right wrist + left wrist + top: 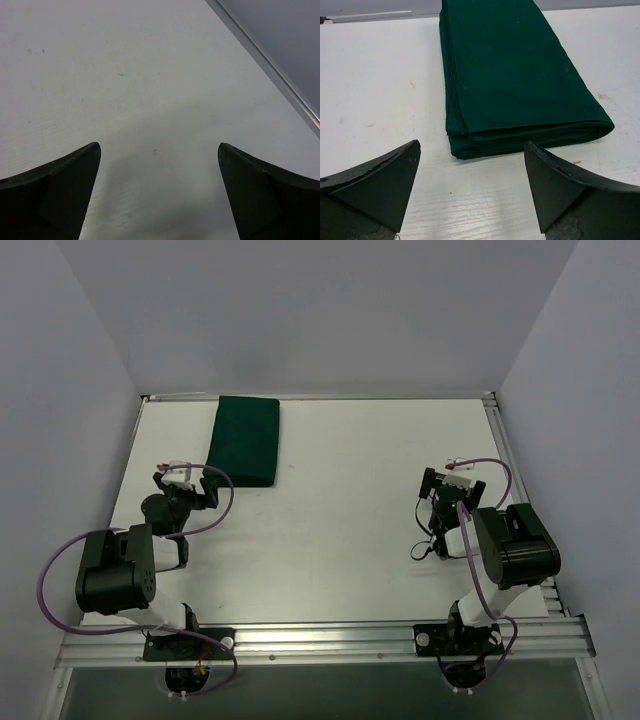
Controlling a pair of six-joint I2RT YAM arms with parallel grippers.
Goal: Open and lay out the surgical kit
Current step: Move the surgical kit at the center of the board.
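Green wrap point(515, 75) before left jaws

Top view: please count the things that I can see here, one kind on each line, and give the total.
Folded green cloth: 1
Robot arms: 2, the left arm and the right arm
White table: 1
Total: 4

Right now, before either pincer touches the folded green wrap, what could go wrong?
1. The green cloth wrap shows several stacked folds at its near edge; the open left pincer, aimed there, may pinch all layers and drag the bundle instead of opening it.
2. The open right pincer hangs over bare table far off, so nothing would pin the wrap.
3. Its contents are hidden and could spill.
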